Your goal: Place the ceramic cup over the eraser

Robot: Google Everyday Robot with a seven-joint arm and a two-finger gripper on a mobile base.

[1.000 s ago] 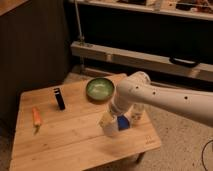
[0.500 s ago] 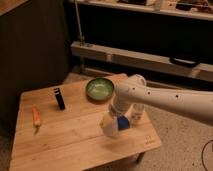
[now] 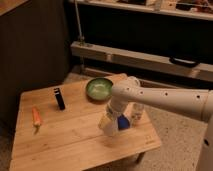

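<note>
The ceramic cup [image 3: 106, 125] is a pale, tapered shape near the table's front right, tilted, right at the tip of my gripper [image 3: 111, 120]. The gripper comes down from the white arm [image 3: 160, 100] that reaches in from the right. The eraser [image 3: 59, 98] is a slim black block standing upright on the left half of the wooden table [image 3: 65, 140], well to the left of the cup and gripper.
A green bowl [image 3: 99, 88] sits at the table's back edge just behind the arm. A blue block [image 3: 123, 123] and a small white bottle [image 3: 137, 113] stand right of the cup. An orange carrot-like thing [image 3: 36, 117] lies at the far left.
The arm has come down; nothing else on the table has moved.
</note>
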